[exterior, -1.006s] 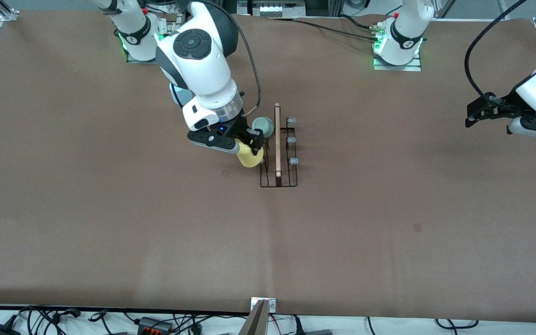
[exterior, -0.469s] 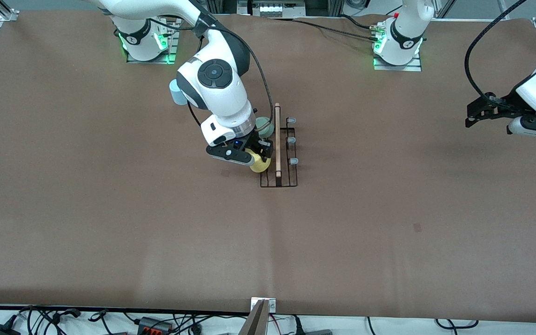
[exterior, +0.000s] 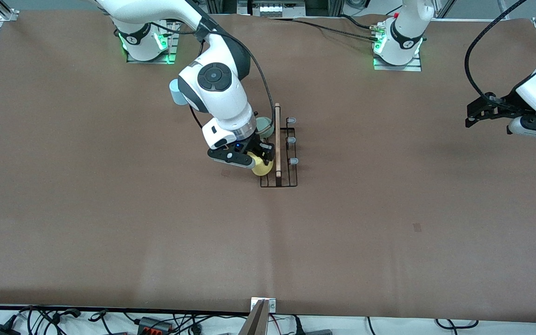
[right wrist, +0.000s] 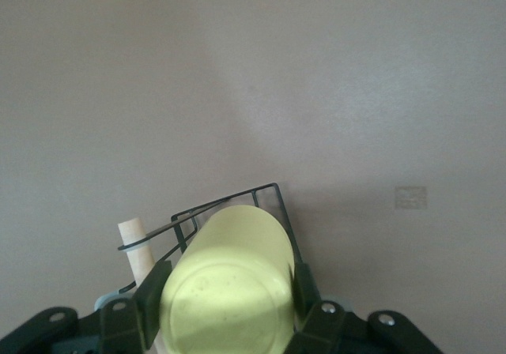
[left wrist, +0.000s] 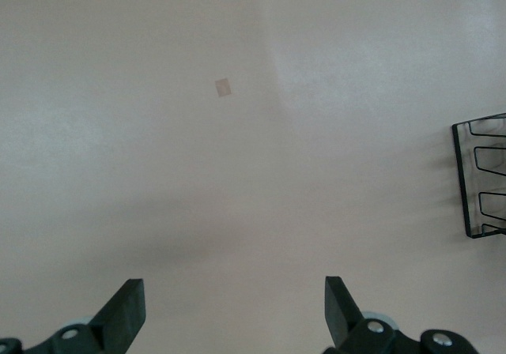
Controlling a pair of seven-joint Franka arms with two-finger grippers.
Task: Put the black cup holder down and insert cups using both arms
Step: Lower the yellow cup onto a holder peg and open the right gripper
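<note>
The black cup holder [exterior: 279, 179] stands mid-table with its wooden rod handle [exterior: 277, 139] along the top and three bare grey-tipped pegs [exterior: 293, 161] on the left arm's side. My right gripper [exterior: 255, 160] is shut on the yellow cup [exterior: 261, 166], upside down, over the holder's row on the right arm's side at the end nearer the front camera; the cup [right wrist: 229, 291] fills the right wrist view with the holder's wire corner [right wrist: 269, 192]. The grey-green cup [exterior: 264, 124] sits in that row, farther back. The light blue cup [exterior: 175, 92] stands on the table beside the right arm. My left gripper [exterior: 470, 116] is open and empty, waiting over the table's left-arm end; its view shows the holder [left wrist: 481, 176].
Arm bases [exterior: 397, 51] stand along the table's edge farthest from the front camera. Cables and a metal bracket [exterior: 261, 311] lie at the edge nearest it. A small patch [exterior: 417, 227] marks the brown cloth.
My right gripper has moved with the yellow cup toward the front camera and down onto the holder's row. The light blue cup has come more fully into view. The left arm has not moved.
</note>
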